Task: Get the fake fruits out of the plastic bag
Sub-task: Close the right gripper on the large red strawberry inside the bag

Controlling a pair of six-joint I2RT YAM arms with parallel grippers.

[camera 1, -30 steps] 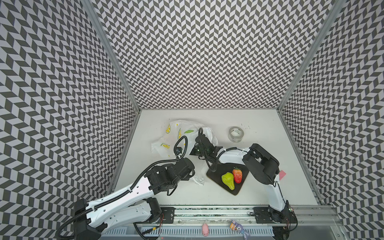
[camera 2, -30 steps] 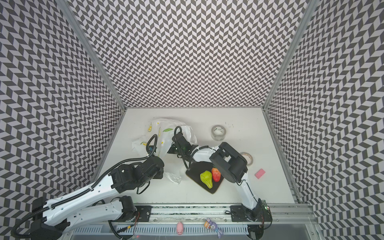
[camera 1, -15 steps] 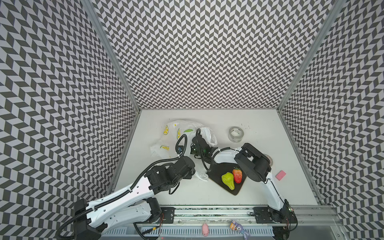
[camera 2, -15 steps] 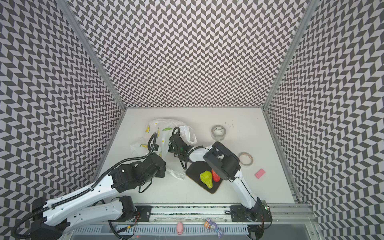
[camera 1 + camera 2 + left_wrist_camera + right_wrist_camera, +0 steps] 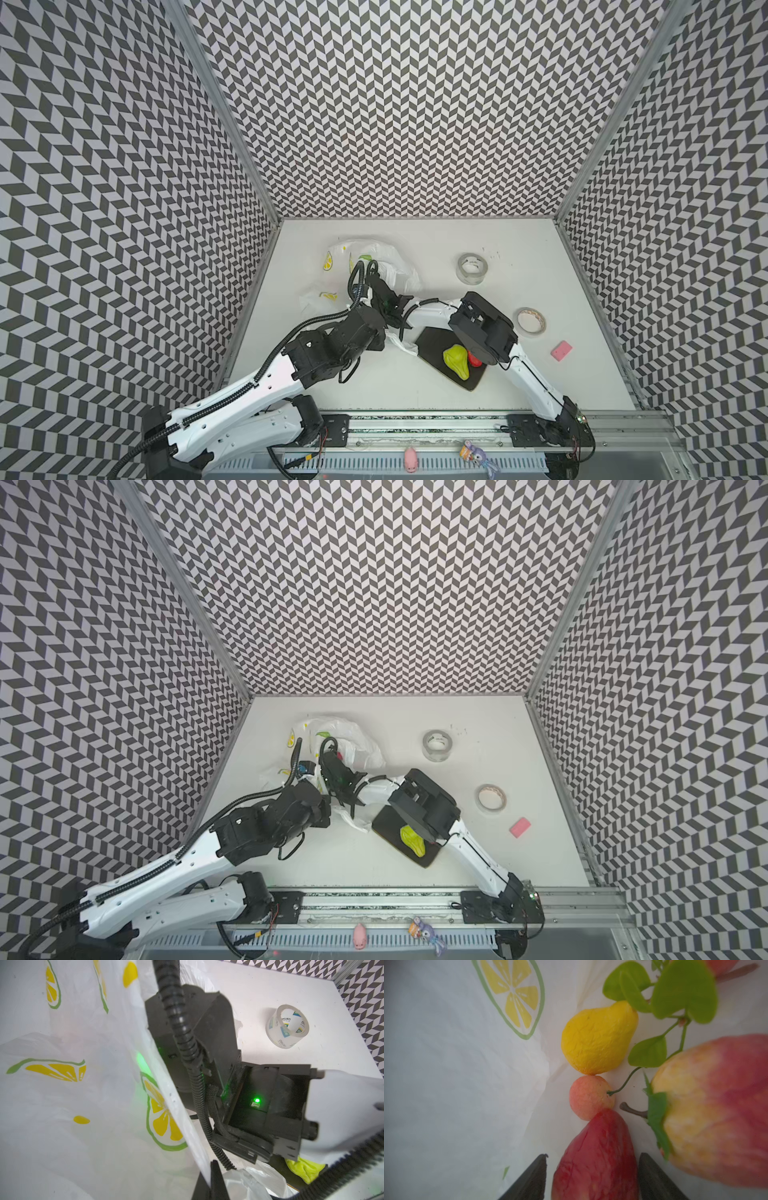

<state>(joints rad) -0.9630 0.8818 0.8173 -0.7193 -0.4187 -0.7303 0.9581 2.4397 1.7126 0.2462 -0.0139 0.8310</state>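
**The right hand point(image 5: 592, 1159) straddles the red fruit point(image 5: 598, 1138)**

Inside the plastic bag point(image 5: 390, 257), the right hand stands spread, a finger on either side of the red fruit (its long axis runs along the reach, tapered end pointing deeper, toward the yellow pear point(image 5: 598, 1039)). The left hand point(image 5: 211, 1172) is pressed together, pinching the bag's edge.

Red fruit point(image 5: 475, 360) mostly hidden behind right arm point(image 5: 484, 332); pink-yellow fruit point(image 5: 716, 1115) blurred, cropped.

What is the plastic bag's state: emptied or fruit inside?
Fruit inside. The right wrist view shows a yellow pear, a small pink fruit and a red fruit lying on the printed film of the plastic bag.
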